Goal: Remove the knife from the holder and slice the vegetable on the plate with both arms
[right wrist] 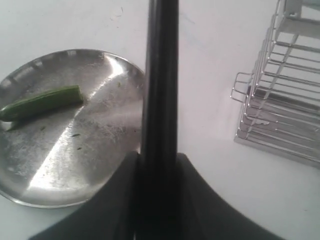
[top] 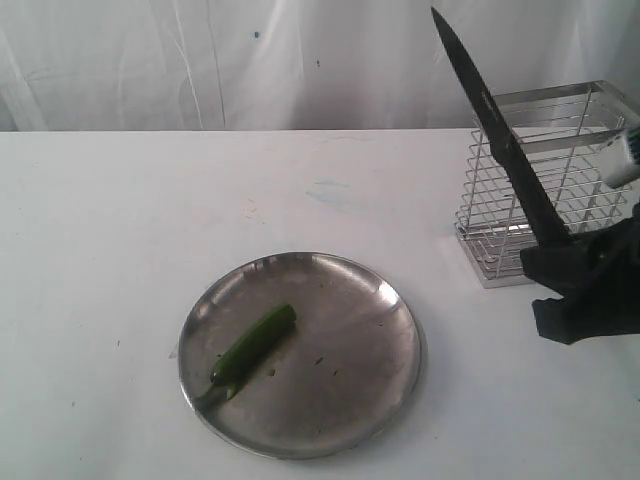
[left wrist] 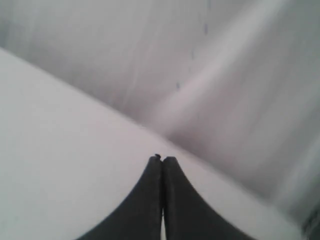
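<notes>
The knife [top: 497, 125] has a black blade. The rack [top: 590, 200] is shiny chrome wire in a grid pattern. The pod [top: 255, 343] is glossy green; the plate [top: 350, 350] is dull silver, flecked with green bits. The table [top: 120, 220] is white.

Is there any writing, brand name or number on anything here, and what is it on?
None can be read.
The knife, holder, plate and vegetable show no lettering.
The right gripper and left gripper look plain black, with no marks.
</notes>
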### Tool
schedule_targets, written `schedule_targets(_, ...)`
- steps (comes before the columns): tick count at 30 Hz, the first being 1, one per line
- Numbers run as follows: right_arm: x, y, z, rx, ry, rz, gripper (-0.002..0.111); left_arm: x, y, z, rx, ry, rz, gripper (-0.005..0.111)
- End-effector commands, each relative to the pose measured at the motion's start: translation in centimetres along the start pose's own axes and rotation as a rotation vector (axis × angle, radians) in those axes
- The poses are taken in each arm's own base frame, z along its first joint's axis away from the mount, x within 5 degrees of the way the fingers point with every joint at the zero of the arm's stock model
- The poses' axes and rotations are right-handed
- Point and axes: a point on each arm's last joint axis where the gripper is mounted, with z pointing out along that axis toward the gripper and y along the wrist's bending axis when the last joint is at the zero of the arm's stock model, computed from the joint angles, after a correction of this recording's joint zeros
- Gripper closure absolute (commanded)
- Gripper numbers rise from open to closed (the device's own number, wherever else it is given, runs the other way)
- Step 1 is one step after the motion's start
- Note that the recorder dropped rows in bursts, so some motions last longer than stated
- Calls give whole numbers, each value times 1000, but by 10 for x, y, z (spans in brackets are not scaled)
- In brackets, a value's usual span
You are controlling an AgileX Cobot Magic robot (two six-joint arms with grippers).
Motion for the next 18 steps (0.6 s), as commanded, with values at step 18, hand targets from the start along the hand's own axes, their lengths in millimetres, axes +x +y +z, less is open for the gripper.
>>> schedule_targets(18,-1,5,1,-50,-9,88,108,-51,-34,189,-401,882,1080,107)
